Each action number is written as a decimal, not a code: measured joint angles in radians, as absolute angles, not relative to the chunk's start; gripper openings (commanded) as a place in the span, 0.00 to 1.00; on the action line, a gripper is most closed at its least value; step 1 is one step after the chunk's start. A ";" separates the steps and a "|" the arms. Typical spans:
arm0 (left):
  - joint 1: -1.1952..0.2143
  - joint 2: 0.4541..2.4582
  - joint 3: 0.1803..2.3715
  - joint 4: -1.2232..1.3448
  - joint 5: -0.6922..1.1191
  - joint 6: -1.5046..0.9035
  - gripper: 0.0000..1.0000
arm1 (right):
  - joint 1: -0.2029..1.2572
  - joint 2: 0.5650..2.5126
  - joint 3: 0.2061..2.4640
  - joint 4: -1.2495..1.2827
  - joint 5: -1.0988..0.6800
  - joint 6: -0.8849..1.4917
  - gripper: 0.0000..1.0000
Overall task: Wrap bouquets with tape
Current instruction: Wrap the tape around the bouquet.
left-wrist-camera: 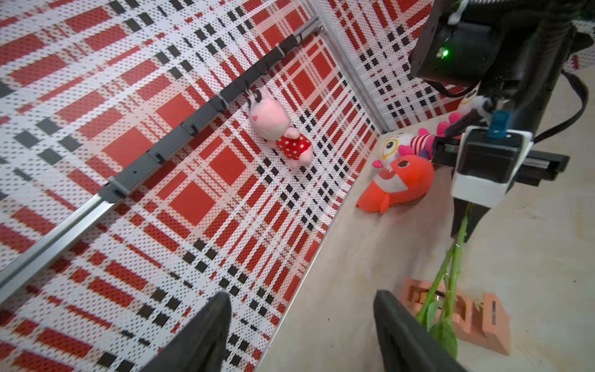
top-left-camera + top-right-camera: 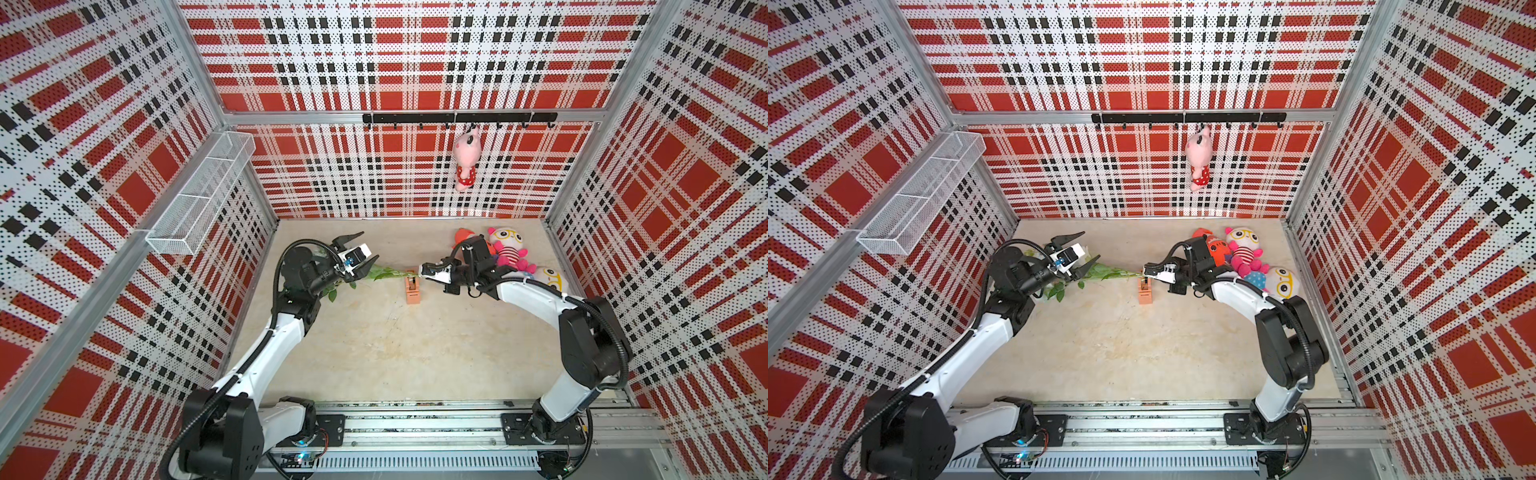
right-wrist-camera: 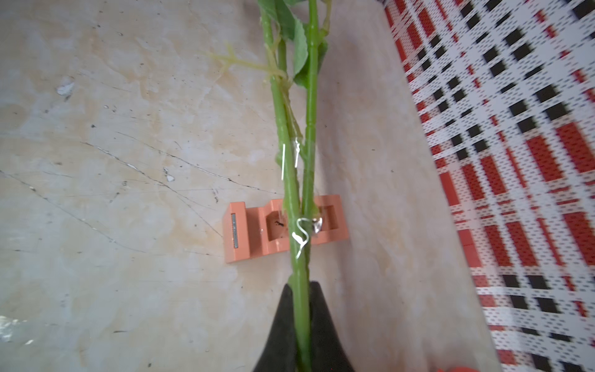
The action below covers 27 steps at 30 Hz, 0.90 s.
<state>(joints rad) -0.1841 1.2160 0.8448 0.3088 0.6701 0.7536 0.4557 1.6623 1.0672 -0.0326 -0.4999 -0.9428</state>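
Note:
The bouquets (image 2: 386, 274) (image 2: 1113, 272) slant, their stem ends held up well above the floor, with the green stems (image 3: 289, 161) pointing right. The blooms are mostly hidden behind my left arm. My right gripper (image 2: 422, 268) (image 2: 1144, 270) (image 3: 301, 285) is shut on the stem ends. Glints of clear tape (image 3: 302, 232) show on the stems. Directly under them stands the peach-orange tape dispenser (image 2: 412, 291) (image 2: 1145, 291) (image 1: 467, 319) (image 3: 283, 228). My left gripper (image 2: 370, 246) (image 2: 1091, 245) (image 1: 301, 294) is open beside the leaves (image 1: 446, 335), with nothing between its fingers.
Plush toys (image 2: 507, 249) are piled at the back right, among them an orange fish (image 1: 399, 183). A pink plush (image 2: 467, 162) hangs from the black hook rail (image 2: 415, 118) on the back wall. A white wire basket (image 2: 199, 195) juts from the left wall.

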 measured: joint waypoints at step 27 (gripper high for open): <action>-0.388 1.666 1.245 -0.406 0.514 1.026 0.64 | 0.523 1.674 0.671 0.813 -0.319 -1.323 0.00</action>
